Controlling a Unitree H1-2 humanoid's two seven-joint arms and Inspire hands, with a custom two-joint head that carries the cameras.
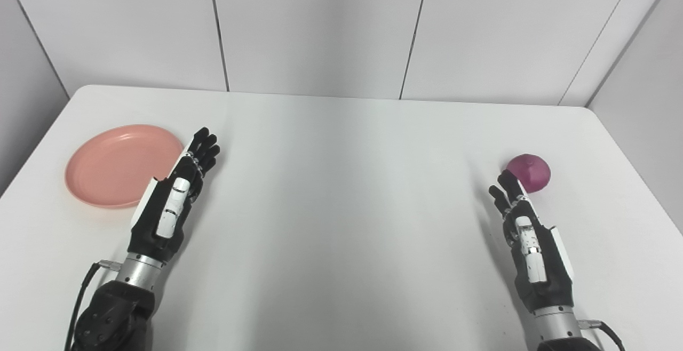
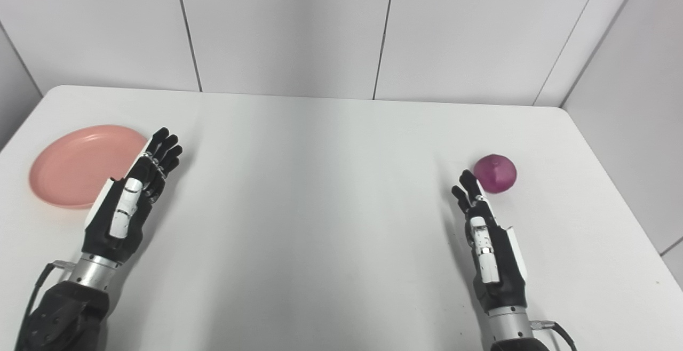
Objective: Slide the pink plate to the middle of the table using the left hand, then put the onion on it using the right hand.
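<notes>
Pink plate sits at the table's left beside the spread, empty left hand; the right hand, fingers extended, reaches near the onion.

White table against pale panelled walls.

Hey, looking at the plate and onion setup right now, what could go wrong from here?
1. The shallow round pink plate sits near the white table's left edge; a badly aimed push by the left robot hand might send it off rather than inward.
2. The round purple onion could roll away if the right robot hand, fingers open just short of it, nudges it before closing.
</notes>
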